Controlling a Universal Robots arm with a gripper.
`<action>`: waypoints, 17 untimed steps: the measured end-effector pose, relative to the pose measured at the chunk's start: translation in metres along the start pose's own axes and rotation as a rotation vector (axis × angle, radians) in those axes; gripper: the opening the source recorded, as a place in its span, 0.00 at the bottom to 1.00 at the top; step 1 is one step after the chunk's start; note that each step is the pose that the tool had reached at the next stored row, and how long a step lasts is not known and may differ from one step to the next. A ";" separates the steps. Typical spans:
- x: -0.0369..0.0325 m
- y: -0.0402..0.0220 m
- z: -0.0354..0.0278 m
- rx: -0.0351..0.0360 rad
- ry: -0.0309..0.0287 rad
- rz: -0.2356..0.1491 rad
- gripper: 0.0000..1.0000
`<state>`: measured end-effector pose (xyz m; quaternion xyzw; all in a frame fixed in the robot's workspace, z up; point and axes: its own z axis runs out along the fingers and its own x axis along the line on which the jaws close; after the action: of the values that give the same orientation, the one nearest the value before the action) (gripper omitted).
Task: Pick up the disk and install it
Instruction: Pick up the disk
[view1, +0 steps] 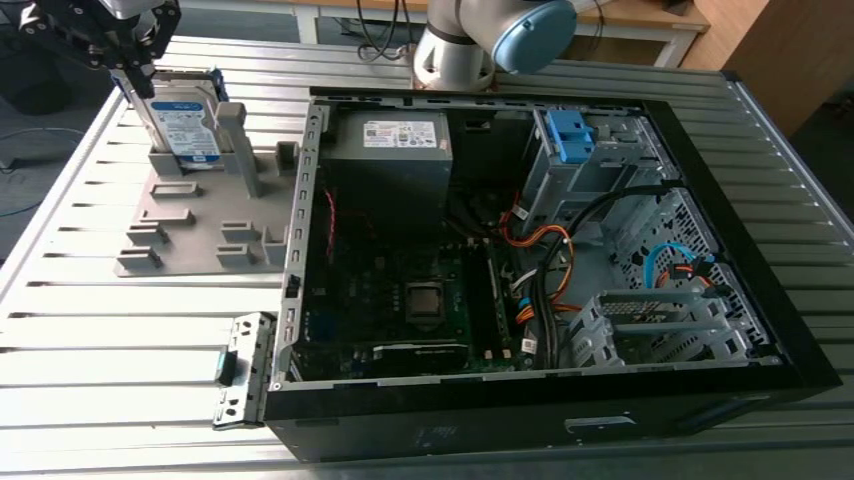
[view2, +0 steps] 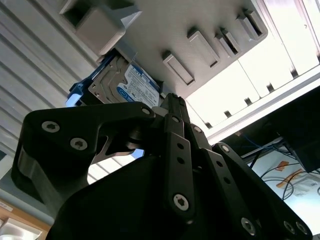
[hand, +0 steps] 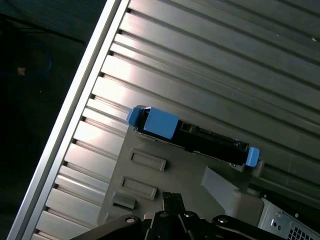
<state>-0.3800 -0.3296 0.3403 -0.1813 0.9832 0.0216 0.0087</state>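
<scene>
hangs by the disk, jaws together and empty. sees it upright in a grey rack.

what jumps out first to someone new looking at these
The open black computer case dominates the exterior view, its boards and cables exposed. At that view's upper left the disk stands upright in a grey holder, with the gripper close over its top edge.
</scene>
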 end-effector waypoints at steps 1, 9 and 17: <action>0.0000 0.0000 0.0000 -0.0001 0.0001 -0.003 0.11; 0.0000 0.0000 0.0000 -0.0007 0.0011 -0.029 0.11; 0.0000 0.0000 0.0000 -0.0014 0.0021 -0.055 0.11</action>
<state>-0.3800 -0.3296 0.3403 -0.2082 0.9778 0.0219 0.0081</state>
